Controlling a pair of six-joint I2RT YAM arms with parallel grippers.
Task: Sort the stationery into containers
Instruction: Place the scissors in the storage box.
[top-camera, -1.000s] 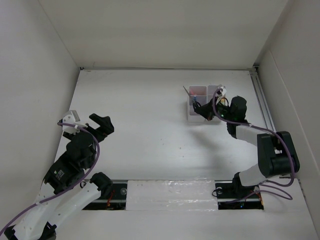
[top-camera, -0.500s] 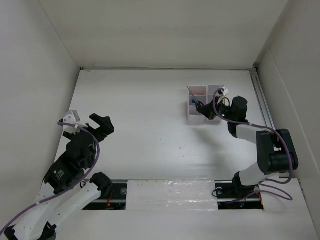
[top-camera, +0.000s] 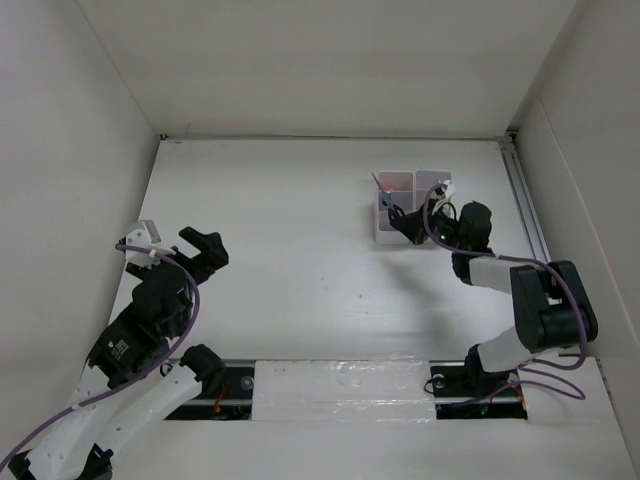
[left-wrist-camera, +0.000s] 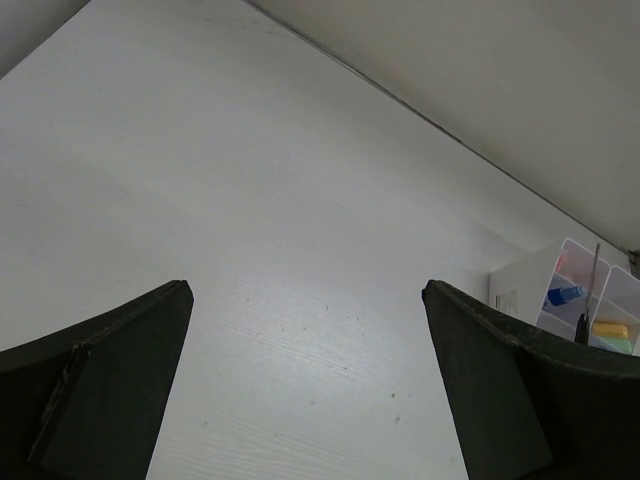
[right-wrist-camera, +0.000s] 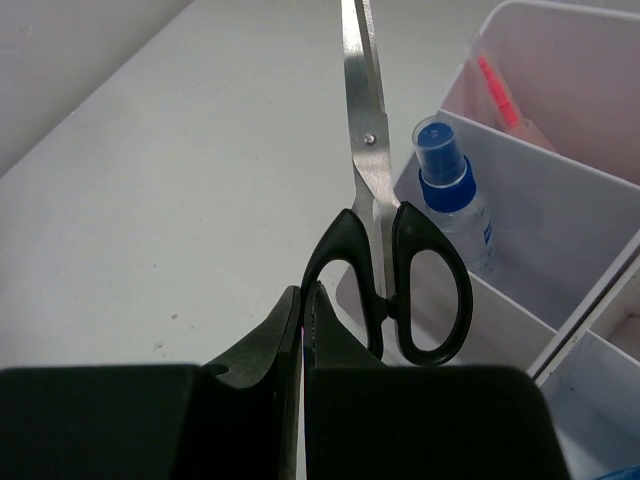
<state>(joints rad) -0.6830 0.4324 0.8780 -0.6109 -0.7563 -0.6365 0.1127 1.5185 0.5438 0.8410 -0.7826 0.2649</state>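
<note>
The white organiser (top-camera: 432, 181) stands at the back right. My right gripper (top-camera: 412, 226) is at its near left corner, shut on the black-handled scissors (top-camera: 386, 197). In the right wrist view the jaws (right-wrist-camera: 305, 293) pinch the left handle loop. The scissors (right-wrist-camera: 373, 150) point away, with the handles over the organiser's wall (right-wrist-camera: 560, 130). A blue-capped bottle (right-wrist-camera: 455, 195) lies in one compartment and a thin red pen (right-wrist-camera: 497, 85) in the one beyond. My left gripper (top-camera: 204, 250) is open and empty at the near left; in its own view (left-wrist-camera: 305, 300) only bare table lies between the fingers.
White walls enclose the table on the left, back and right. In the left wrist view the organiser (left-wrist-camera: 520, 290) shows far right, holding a blue item (left-wrist-camera: 565, 295) and a yellow-orange one (left-wrist-camera: 610, 330). A taped strip (top-camera: 340, 385) runs along the near edge.
My right wrist has shifted slightly nearer and the scissors' tip has swung a little to the right over the organiser. The left arm has not moved.
</note>
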